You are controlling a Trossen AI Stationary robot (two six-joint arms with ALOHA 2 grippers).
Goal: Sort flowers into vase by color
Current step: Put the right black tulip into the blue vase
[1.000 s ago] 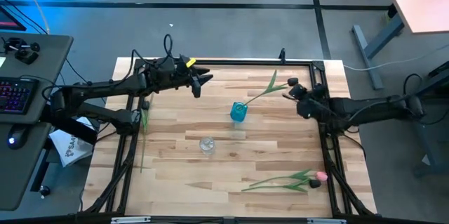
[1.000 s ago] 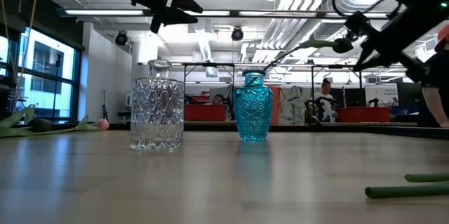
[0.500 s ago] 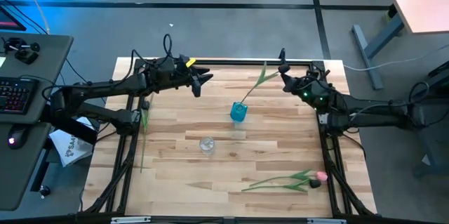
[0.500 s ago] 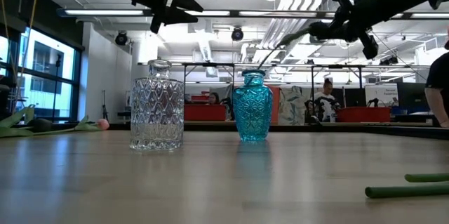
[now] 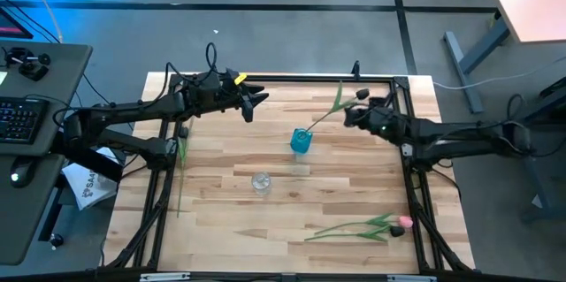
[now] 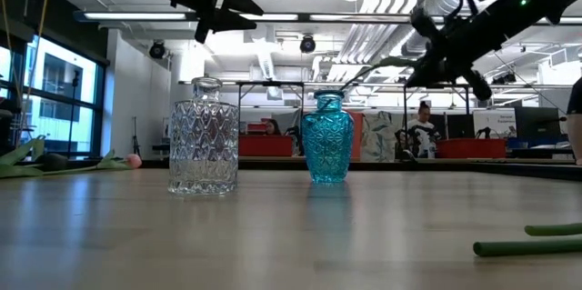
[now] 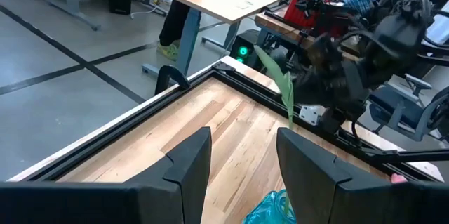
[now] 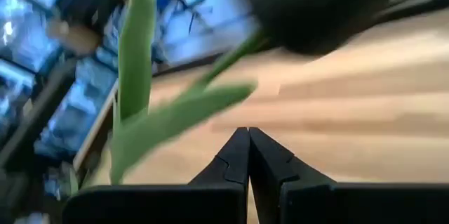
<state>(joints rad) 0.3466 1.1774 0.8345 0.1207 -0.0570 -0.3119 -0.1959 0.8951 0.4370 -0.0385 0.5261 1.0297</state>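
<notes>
right hand [image 5: 351,114] closed, empty, just beside dark tulip [image 5: 361,95] standing in blue vase [image 5: 301,141]. left hand [image 5: 256,101] open, hovering apart. pink tulip and another dark one on table [image 5: 221,220], well apart from both hands.

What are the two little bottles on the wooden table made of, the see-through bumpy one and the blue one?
The clear diamond-patterned vase looks like cut or pressed glass: the room shows through it and its facets glint. The turquoise blue vase looks like tinted glass too, glossy and partly see-through, with a similar raised pattern. Moulded plastic could look alike, so I can't be sure.
</notes>
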